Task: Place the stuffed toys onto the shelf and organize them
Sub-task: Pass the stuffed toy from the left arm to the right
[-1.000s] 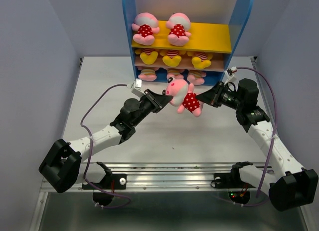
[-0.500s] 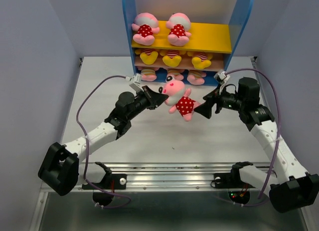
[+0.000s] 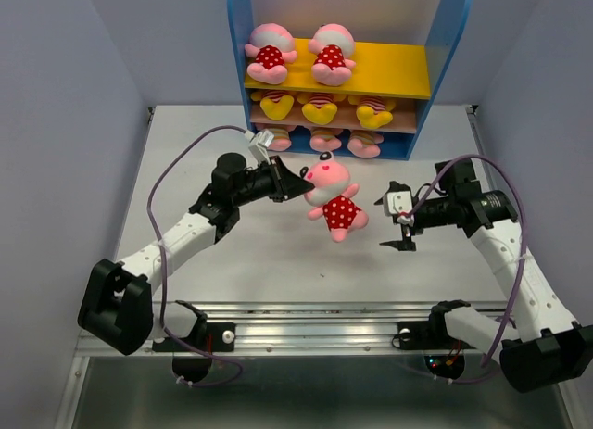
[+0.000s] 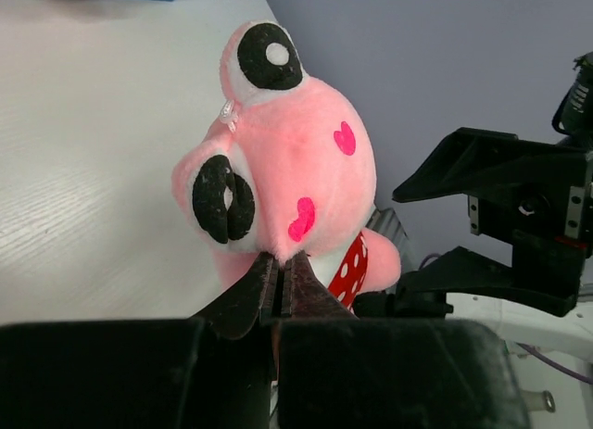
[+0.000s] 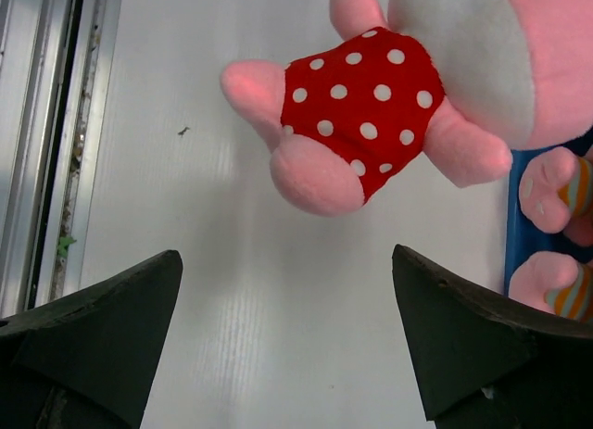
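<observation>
The stuffed toys are nearly all on the shelf (image 3: 237, 40), which stands at the far edge of the table (image 3: 185, 160). Two pigs in red dotted outfits (image 3: 269, 54) lie at the left end and the middle of the yellow board (image 3: 400, 72). Three yellow bears (image 3: 320, 105) fill the brown board (image 3: 410, 120), and three striped pigs (image 3: 326, 140) fill the blue base (image 3: 400, 152).

The last dotted pig (image 3: 334, 195) hangs in the air above the table, in front of the middle of the shelf and near its base. The left gripper (image 3: 298, 183) has its jaws pressed together on a small fold of plush at the left side of the head, so the body dangles free below. The right gripper (image 3: 391, 223) stands wide and empty, on the right of the pig and apart from it.

The step in hand, as I judge, is to bring this pig to the free right end of the yellow board. The hold is thin, so the arm should travel slowly and without jerks. The pig should rise higher than the front edge of that board before it goes inward, or the hanging feet may catch the edge or push the bears. It is best to lay it like its two neighbours, head to the back and feet to the front, beside the middle pig. The left jaws should let go only when the right gripper has closed on the pig. The right arm should come in to take the pig's lower body.
</observation>
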`<state>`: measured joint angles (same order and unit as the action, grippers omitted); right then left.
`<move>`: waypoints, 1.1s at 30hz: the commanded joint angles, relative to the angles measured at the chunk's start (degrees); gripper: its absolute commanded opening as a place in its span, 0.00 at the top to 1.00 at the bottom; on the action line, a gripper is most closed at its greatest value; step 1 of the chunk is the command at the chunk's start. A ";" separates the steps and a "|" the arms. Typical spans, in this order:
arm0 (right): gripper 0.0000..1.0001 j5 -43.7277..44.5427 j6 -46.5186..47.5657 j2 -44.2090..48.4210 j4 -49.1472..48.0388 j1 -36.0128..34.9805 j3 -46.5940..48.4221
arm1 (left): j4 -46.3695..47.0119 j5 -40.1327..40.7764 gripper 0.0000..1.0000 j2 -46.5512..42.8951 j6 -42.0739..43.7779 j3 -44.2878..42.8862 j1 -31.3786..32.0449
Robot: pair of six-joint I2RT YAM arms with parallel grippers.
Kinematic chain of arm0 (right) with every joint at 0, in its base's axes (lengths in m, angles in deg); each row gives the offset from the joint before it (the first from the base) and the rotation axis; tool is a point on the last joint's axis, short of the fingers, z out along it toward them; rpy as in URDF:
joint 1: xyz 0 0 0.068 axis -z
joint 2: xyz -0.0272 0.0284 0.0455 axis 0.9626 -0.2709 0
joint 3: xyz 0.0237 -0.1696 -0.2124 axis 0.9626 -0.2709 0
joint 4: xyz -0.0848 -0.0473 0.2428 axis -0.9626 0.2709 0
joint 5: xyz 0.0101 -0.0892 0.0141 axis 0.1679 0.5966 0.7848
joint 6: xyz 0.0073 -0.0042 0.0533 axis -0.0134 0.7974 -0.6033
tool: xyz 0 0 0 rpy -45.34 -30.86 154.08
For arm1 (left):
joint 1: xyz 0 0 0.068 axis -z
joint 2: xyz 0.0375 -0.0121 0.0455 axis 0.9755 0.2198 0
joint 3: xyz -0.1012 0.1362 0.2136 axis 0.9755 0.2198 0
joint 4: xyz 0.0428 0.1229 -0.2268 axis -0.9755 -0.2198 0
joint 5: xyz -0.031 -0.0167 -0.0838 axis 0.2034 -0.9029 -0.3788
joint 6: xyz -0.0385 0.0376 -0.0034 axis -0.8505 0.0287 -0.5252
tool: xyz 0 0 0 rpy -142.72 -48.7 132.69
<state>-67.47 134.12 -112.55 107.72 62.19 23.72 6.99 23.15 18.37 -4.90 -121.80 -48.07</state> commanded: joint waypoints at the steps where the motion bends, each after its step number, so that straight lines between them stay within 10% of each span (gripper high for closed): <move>1: 0.00 -1.93 12.84 -0.67 5.09 -1.34 1.11 | 1.11 -6.04 1.00 1.09 -2.79 -3.94 0.03; 12: 0.07 -1.14 8.27 -2.43 0.78 -5.73 1.64 | 3.39 -6.75 1.00 7.33 -8.15 -8.07 2.41; 33: 0.61 8.63 -1.39 -1.29 -11.43 -6.97 -3.29 | 12.18 -11.32 1.00 9.27 -14.83 -6.76 2.93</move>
<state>-59.47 135.85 -114.85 100.42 55.76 19.48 11.88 15.20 28.45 -17.16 -127.55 -45.49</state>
